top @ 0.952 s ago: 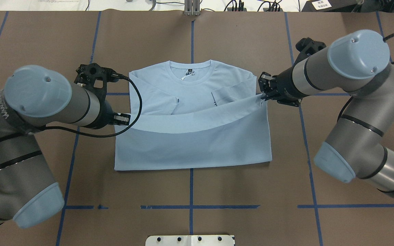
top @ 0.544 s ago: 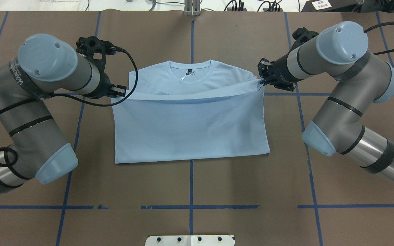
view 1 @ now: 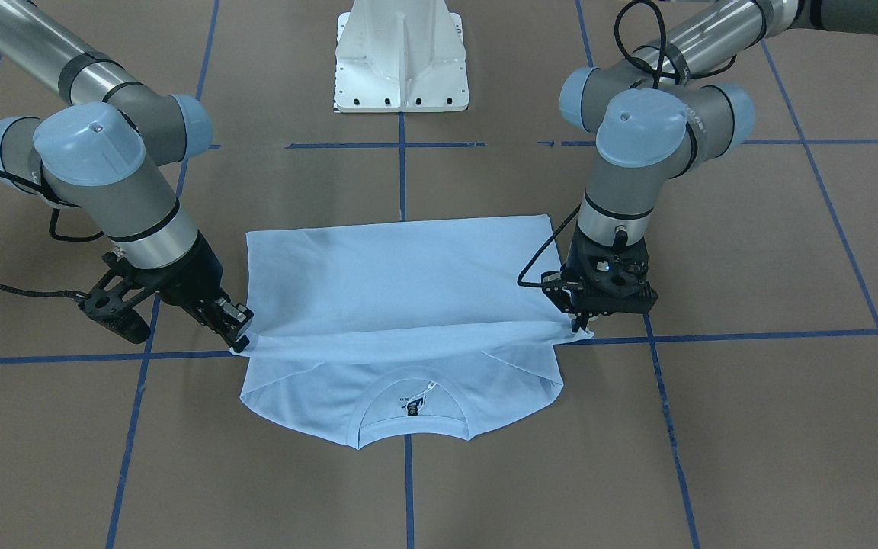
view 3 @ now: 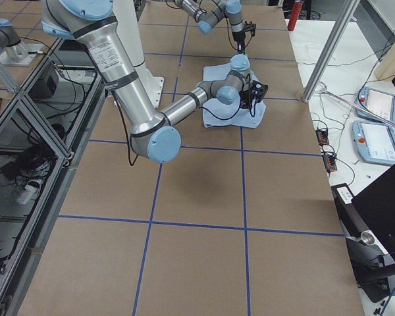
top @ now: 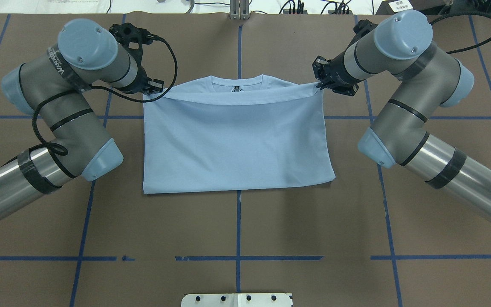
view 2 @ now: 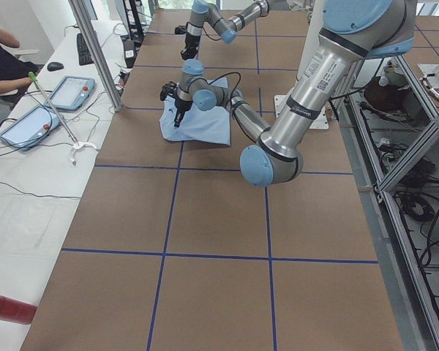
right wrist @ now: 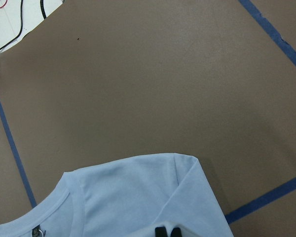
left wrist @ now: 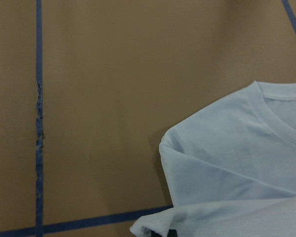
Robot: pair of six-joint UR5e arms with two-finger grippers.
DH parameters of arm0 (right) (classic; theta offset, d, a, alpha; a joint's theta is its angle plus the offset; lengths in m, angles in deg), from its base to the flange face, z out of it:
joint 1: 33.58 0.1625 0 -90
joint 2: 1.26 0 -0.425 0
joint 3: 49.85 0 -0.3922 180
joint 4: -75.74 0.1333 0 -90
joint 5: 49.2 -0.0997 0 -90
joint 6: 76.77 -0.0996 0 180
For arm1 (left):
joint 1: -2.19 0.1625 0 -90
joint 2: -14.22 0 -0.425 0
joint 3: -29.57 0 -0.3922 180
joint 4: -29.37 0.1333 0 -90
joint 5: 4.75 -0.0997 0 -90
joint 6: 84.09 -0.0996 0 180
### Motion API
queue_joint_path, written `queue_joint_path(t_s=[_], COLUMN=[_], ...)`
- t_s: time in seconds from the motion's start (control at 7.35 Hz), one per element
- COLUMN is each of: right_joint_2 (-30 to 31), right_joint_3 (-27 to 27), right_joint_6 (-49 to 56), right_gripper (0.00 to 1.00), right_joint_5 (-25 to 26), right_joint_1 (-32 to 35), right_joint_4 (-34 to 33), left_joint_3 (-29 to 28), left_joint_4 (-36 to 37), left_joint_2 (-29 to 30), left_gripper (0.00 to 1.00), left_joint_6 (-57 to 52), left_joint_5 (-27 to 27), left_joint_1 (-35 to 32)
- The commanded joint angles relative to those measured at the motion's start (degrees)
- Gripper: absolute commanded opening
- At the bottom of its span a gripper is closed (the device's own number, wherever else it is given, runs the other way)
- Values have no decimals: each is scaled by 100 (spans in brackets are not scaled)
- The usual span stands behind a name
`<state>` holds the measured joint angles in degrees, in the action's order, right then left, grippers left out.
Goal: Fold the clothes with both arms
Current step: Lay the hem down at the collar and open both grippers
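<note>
Grey metal left arm [top: 41, 83] and right arm [top: 411, 94] bend in from both sides, wrists tipped down. Black two-finger left gripper [top: 155, 88] and right gripper [top: 319, 85] each pinch a hem corner of the light blue short-sleeved T-shirt [top: 237, 140]. It's folded mid-table on brown paper [top: 292, 221], long axis side-to-side, ribbed collar [top: 237, 79] pointing away from the robot.

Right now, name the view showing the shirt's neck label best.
Exterior front-facing: the neck label shows largest, clear inside the collar. Overhead shows it smaller; right wrist crops it at the frame edge; left wrist misses it; side views too far.
</note>
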<state>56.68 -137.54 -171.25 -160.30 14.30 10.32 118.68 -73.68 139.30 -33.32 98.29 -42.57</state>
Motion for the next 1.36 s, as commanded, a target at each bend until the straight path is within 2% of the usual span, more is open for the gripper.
queue_joint_path(t_s=[0.0,0.14,0.27,1.22], right_joint_2=[-204,-222,-231,-240], right_joint_3=[365,454,455,507], right_joint_6=[0,0,0,-26], right_gripper=[0,0,0,0], right_joint_5=[9,122,123,123], right_joint_1=[19,2,2,29], right_joint_4=[12,12,12,135], left_joint_3=[-707,-1251,-1413,-1467], left_joint_4=[-346,-365,-530,-558], left_joint_2=[340,690,693,720], left_gripper=[0,0,0,0], left_joint_6=[108,196,170,179], left_joint_5=[-30,-56,-65,-57], left_joint_1=[-6,-6,-84,-200])
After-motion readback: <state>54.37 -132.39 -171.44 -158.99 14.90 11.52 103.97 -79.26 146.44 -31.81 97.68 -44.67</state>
